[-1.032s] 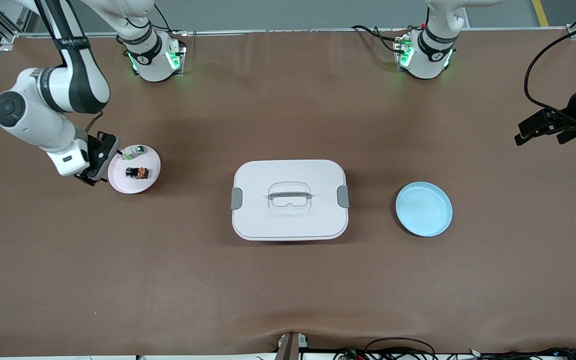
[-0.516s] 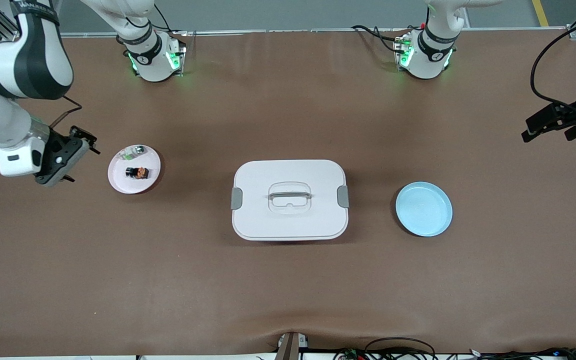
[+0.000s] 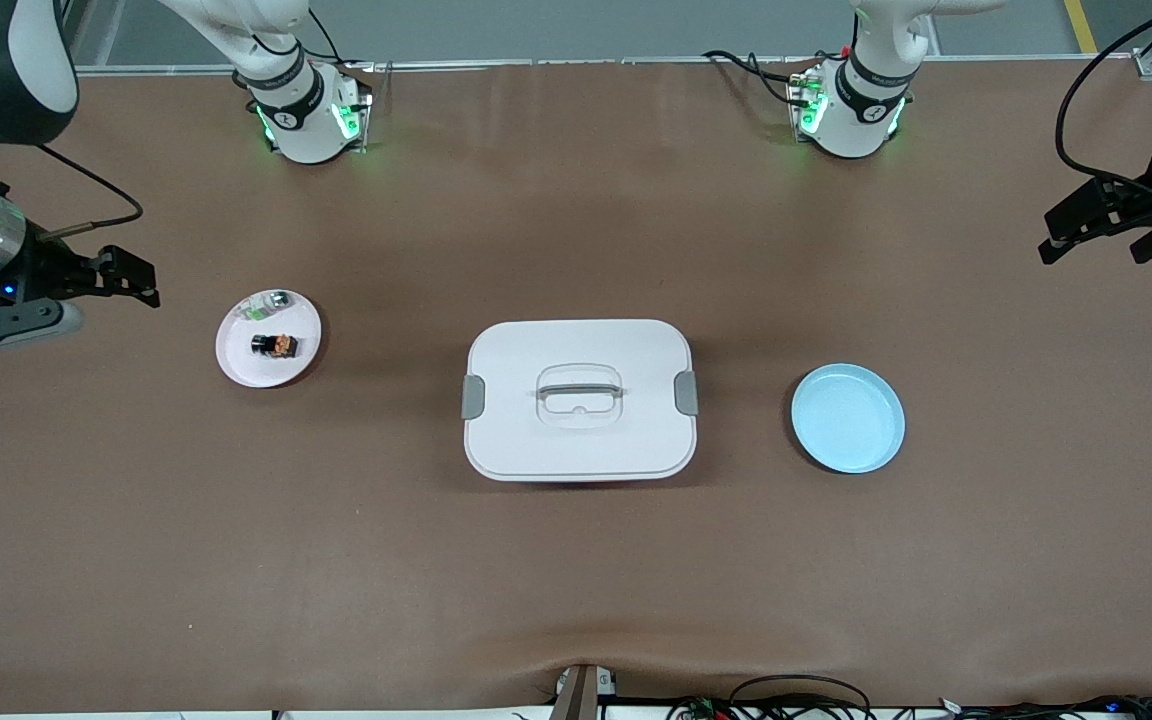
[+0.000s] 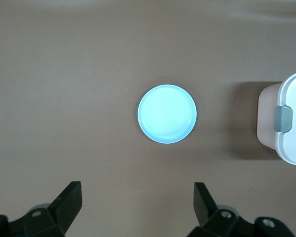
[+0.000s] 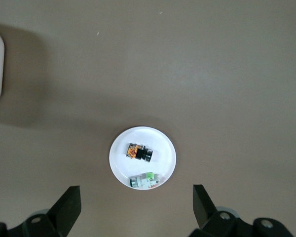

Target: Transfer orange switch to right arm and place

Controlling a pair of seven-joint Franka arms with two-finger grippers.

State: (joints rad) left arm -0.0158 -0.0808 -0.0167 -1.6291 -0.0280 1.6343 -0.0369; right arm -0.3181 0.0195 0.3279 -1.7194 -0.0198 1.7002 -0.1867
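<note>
The orange switch (image 3: 276,345) lies on the pale pink plate (image 3: 241,365) toward the right arm's end of the table; it also shows in the right wrist view (image 5: 139,153) on that plate (image 5: 121,170). My right gripper (image 3: 126,275) is open and empty, raised over bare table beside the plate, away from the box; in its wrist view (image 5: 136,207) the plate sits between the spread fingers. My left gripper (image 3: 1101,225) is open and empty, up at the left arm's end of the table; its wrist view (image 4: 138,202) shows nothing between the fingers.
A small green-and-clear part (image 3: 266,303) lies on the same plate. A white lidded box (image 3: 579,400) with a handle stands mid-table. An empty light blue plate (image 3: 847,417) lies toward the left arm's end, also in the left wrist view (image 4: 167,114).
My right gripper has drawn away from the pale pink plate toward the table's end and risen, empty. The switch stays on the plate. The left gripper shifted slightly.
</note>
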